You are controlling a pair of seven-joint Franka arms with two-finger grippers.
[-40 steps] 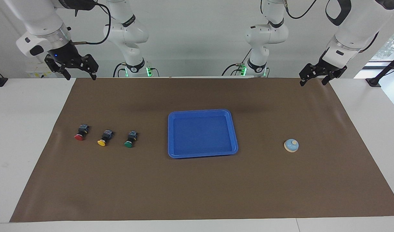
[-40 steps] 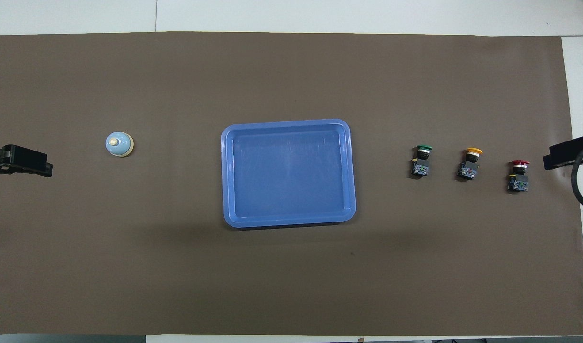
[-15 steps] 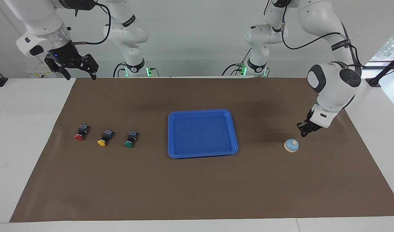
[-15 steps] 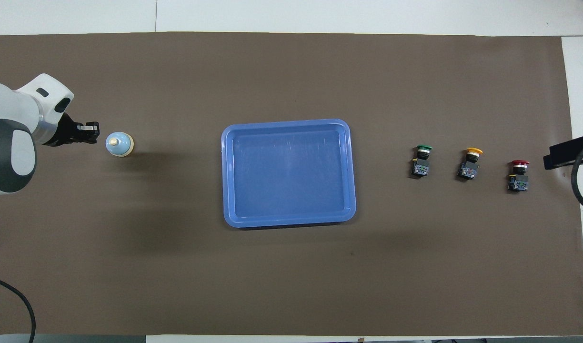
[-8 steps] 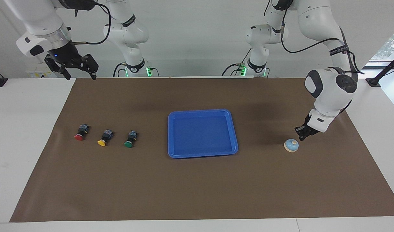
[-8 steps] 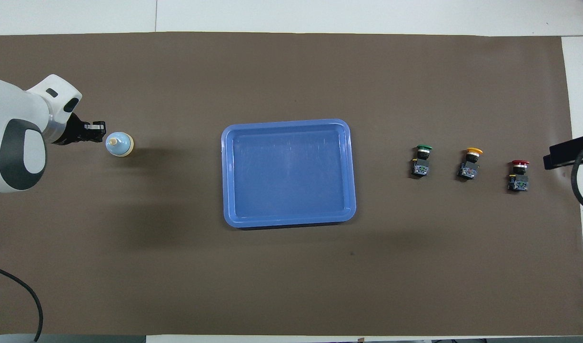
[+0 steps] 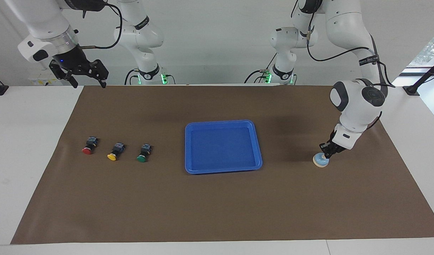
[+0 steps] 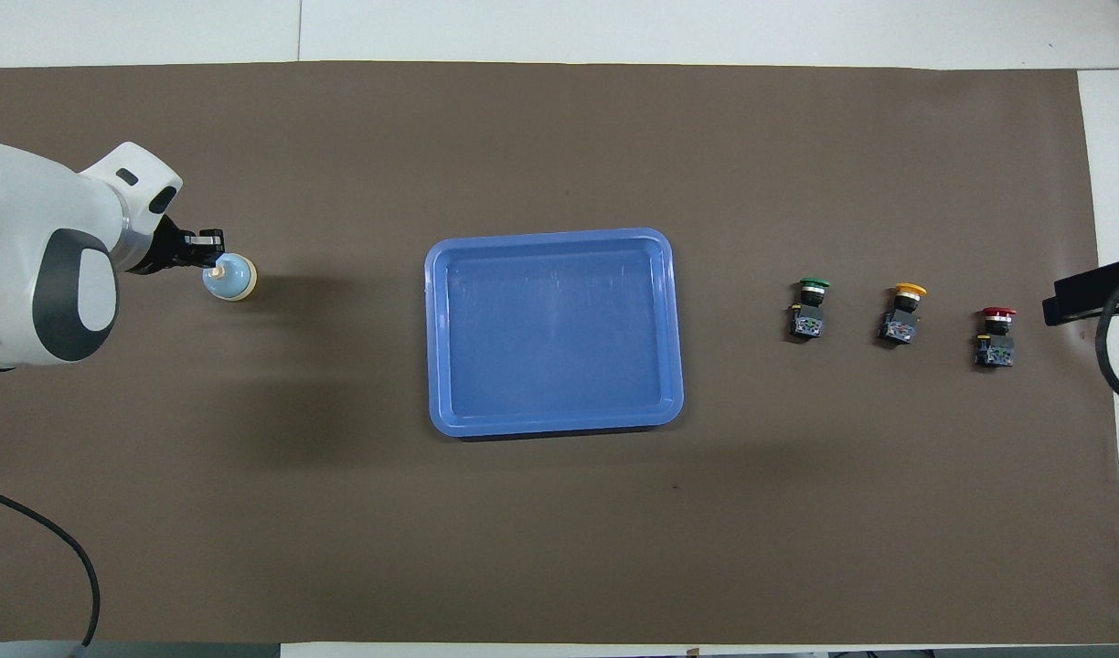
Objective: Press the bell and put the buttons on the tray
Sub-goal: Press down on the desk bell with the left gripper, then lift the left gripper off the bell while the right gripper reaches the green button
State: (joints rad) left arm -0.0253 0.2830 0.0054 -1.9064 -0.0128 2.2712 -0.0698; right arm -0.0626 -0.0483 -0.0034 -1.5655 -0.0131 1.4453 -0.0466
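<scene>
The bell (image 7: 321, 161) stands on the brown mat toward the left arm's end of the table; it also shows in the overhead view (image 8: 232, 278). My left gripper (image 7: 325, 152) is shut and its tip rests down on the bell's top, the knob still showing beside it in the facing view. The blue tray (image 7: 222, 123) lies empty mid-table. The red button (image 7: 88, 149), yellow button (image 7: 113, 154) and green button (image 7: 143, 157) lie in a row toward the right arm's end. My right gripper (image 7: 89, 84) is open and waits high at the mat's end edge beyond the buttons.
A brown mat (image 7: 217, 205) covers most of the white table. The left arm's white wrist (image 8: 47, 265) hangs over the mat beside the bell. A black cable (image 8: 57, 557) loops in at the left arm's side.
The left arm has come down from its raised rest and slid its shut gripper sideways onto the top of the bell. The right arm, buttons and tray have not moved.
</scene>
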